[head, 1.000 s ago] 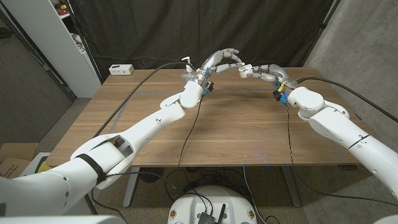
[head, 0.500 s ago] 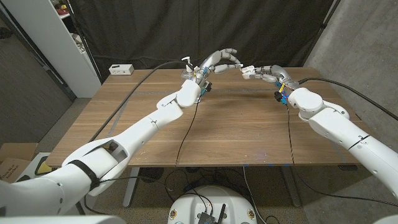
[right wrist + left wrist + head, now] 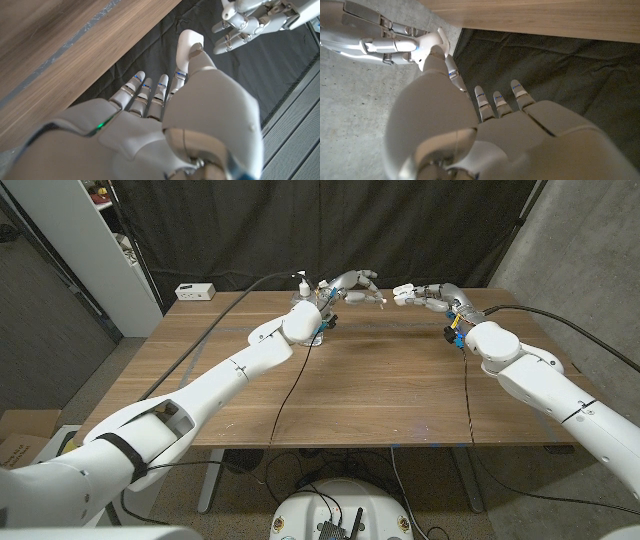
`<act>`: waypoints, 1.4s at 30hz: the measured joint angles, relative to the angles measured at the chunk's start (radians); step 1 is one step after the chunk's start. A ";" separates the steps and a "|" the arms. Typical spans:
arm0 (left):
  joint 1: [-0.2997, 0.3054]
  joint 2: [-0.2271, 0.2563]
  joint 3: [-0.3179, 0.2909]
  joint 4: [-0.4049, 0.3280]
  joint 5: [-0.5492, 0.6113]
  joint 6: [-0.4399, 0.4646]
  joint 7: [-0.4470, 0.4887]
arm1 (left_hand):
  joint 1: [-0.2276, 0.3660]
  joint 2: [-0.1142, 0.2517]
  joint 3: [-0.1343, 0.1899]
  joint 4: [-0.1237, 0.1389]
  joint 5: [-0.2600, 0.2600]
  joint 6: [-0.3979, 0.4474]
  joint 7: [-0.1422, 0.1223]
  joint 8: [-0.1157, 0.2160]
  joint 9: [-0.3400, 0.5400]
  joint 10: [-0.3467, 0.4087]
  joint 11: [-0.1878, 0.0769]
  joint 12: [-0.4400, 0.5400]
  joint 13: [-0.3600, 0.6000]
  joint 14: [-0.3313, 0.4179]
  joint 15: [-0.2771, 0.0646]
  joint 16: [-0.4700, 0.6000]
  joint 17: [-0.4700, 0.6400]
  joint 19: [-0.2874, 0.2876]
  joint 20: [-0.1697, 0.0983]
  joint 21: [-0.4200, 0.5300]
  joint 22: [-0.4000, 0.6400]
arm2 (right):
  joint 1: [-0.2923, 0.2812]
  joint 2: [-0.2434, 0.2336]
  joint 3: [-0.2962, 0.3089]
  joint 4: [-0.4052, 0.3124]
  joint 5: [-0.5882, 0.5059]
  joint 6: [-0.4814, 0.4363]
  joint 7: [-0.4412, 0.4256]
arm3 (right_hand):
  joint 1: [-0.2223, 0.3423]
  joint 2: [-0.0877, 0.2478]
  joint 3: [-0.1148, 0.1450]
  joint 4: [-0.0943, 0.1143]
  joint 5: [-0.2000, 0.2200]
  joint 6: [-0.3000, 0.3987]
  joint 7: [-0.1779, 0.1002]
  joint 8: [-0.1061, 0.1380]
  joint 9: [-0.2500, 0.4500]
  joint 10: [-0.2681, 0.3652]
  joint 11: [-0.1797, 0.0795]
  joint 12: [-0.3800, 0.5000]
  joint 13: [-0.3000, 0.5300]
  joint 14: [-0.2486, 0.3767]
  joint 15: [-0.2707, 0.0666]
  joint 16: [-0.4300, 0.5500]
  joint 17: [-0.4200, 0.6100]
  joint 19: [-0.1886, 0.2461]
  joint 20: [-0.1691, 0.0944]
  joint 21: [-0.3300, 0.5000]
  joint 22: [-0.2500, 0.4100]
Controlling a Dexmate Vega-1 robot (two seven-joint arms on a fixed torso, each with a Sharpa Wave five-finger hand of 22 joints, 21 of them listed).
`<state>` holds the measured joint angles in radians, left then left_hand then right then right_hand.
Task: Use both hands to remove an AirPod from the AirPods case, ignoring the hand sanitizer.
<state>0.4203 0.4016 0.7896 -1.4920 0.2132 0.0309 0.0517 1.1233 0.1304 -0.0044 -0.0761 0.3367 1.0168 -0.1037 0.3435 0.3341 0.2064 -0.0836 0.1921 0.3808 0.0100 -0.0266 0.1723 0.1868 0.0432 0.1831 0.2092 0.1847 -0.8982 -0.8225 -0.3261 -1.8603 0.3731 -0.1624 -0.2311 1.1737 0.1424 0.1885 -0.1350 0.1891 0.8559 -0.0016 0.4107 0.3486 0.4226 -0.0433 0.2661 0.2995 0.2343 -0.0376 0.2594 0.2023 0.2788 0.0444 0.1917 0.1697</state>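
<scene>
A big wooden table (image 3: pixel 350 395) stands in the middle. Behind it hangs a dark curtain (image 3: pixel 300 230). A small white box (image 3: pixel 195 291) sits on the far left corner of the table. A white shelf (image 3: pixel 75 240) stands to the left, with little things on it, too small to tell. A brown cardboard box (image 3: pixel 22 438) sits on the grey floor (image 3: pixel 75 375) beside the table. Black cables (image 3: pixel 215 330) run across the table.

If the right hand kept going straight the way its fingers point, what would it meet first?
Most likely the left hand: the right hand points across the gap at it, holding a white case. Depth is unclear, so it could pass beside it.
</scene>
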 measured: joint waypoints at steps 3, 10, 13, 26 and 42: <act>-0.025 0.000 0.023 0.003 0.001 0.005 -0.007 | 0.005 0.002 -0.005 0.005 0.000 0.005 -0.002 -0.003 0.000 -0.020 0.004 0.000 -0.009 -0.031 0.005 -0.008 -0.005 -0.019 0.006 -0.007 -0.004 | -0.001 0.000 0.001 -0.001 -0.001 0.001 -0.006 | 0.000 0.000 0.000 0.000 0.000 0.000 0.000 0.000 0.000 0.000 0.000 0.000 0.000 0.000 0.000 0.000 0.000 0.000 0.000 0.000 0.000; -0.095 -0.006 0.089 0.012 0.033 0.098 -0.114 | 0.011 0.003 -0.015 0.001 0.004 0.013 0.001 -0.007 0.000 -0.053 0.007 -0.004 -0.026 -0.069 0.020 -0.008 -0.010 -0.049 0.016 -0.015 -0.003 | -0.015 0.002 0.013 -0.006 -0.002 0.007 -0.015 | 0.000 0.000 -0.001 -0.001 -0.001 0.000 0.000 0.000 0.000 0.000 0.000 0.000 0.005 0.000 0.000 0.000 0.000 0.000 0.000 0.000 0.000; -0.124 -0.012 0.113 0.019 0.049 0.161 -0.191 | 0.013 0.005 -0.018 0.004 0.004 0.013 0.001 -0.008 0.000 -0.059 0.012 -0.004 -0.032 -0.075 0.025 -0.008 -0.010 -0.062 0.024 -0.023 -0.003 | -0.020 0.003 0.017 -0.007 -0.001 0.010 -0.016 | -0.001 0.001 -0.001 -0.001 -0.001 0.000 0.000 0.000 0.000 0.000 0.000 0.000 0.005 0.000 0.000 0.000 0.000 0.000 0.000 0.000 0.000; -0.242 -0.037 0.229 0.050 0.107 0.309 -0.385 | 0.013 0.005 -0.023 0.010 0.004 0.015 -0.001 -0.015 0.000 -0.069 0.012 -0.004 -0.047 -0.091 0.019 -0.002 -0.010 -0.086 0.028 -0.023 -0.003 | -0.026 0.001 0.024 -0.005 0.012 0.014 -0.002 | -0.002 0.001 -0.001 -0.001 -0.004 0.000 0.000 0.000 0.000 0.000 0.000 -0.004 0.005 0.005 -0.005 0.000 0.000 0.000 0.000 0.000 0.000; -0.331 -0.081 0.343 0.119 0.183 0.393 -0.512 | 0.025 0.004 -0.035 0.012 0.004 0.016 -0.002 -0.023 0.000 -0.071 0.003 0.008 -0.065 -0.084 0.013 0.006 -0.010 -0.086 0.028 -0.015 -0.003 | -0.015 -0.010 0.025 0.007 0.038 0.014 0.039 | -0.003 0.000 -0.001 -0.001 0.000 -0.002 -0.002 0.000 0.000 0.000 0.000 -0.004 0.005 0.005 -0.005 0.000 0.005 0.000 0.000 0.000 0.000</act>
<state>0.0898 0.3206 1.1324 -1.3730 0.3960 0.4240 -0.4599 1.1481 0.1343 -0.0391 -0.0637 0.3404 1.0325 -0.1057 0.3204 0.3341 0.1358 -0.0805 0.2003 0.3153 -0.0738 -0.0141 0.1778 0.1768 -0.0427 0.2106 0.1939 0.1814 -0.9131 -0.8324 -0.3007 -1.8535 0.4114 -0.1483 -0.1925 1.1707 0.1421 0.1872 -0.1364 0.1894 0.8543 -0.0031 0.4107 0.3486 0.4226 -0.0433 0.2623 0.3043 0.2397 -0.0429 0.2594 0.2074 0.2788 0.0444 0.1917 0.1697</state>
